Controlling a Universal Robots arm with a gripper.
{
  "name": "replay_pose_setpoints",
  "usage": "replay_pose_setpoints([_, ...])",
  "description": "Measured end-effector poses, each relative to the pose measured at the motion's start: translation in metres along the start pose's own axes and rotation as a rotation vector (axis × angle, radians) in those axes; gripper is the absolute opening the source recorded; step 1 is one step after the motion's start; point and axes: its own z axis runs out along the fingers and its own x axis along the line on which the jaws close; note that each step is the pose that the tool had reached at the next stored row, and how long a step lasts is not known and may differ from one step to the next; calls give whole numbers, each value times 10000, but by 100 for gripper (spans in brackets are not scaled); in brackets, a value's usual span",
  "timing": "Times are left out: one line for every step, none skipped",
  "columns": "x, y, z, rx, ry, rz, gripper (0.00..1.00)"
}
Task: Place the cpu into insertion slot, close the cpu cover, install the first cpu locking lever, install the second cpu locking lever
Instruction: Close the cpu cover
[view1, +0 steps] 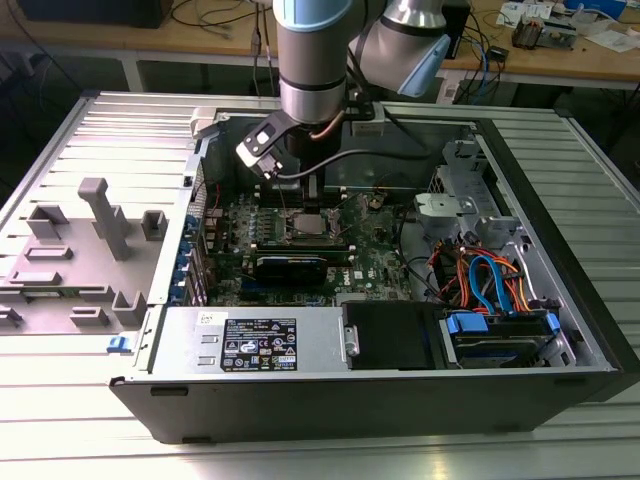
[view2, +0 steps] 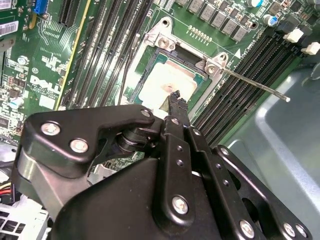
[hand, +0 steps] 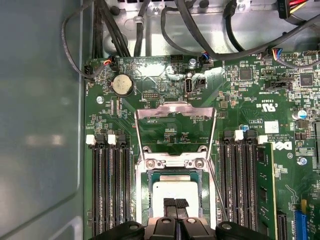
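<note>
Plainly open cpu cover (hand: 175, 111) beyond fingers (hand: 170, 204).

On my screen the motherboard (hand: 240, 100) is green with fine pale print. It is striped by black memory slots (hand: 107, 185) tipped with white clips (hand: 90, 139). The cpu (hand: 161, 192) is dull silver-grey, the cpu cover (hand: 175, 111) silvery-bronze and the gripper (hand: 175, 202) matte black. In the exterior view I see blue and orange cables (view1: 490, 280) against the dark grey case (view1: 350, 405).
</note>
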Motion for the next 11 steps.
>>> replay_pose_setpoints([0,1,-10,-1,0,0,11])
replay_pose_setpoints([1,1,-18,0,1,0,11])
replay_pose_setpoints([1,2,-34,0,1,0,11])
replay_pose_setpoints([2,4,-63,0,0,-1,11])
replay_pose_setpoints([2,4,-73,0,0,0,11])
replay_pose_setpoints([3,4,-80,0,0,0,11])
replay_pose_setpoints([3,4,-88,0,-1,0,11])
replay_pose_setpoints([3,5,-96,0,0,0,11])
replay_pose_setpoints([3,5,-103,0,0,0,11])
replay_pose_setpoints([4,6,-114,0,1,0,11])
replay_pose_setpoints([4,6,-122,-1,1,-1,11])
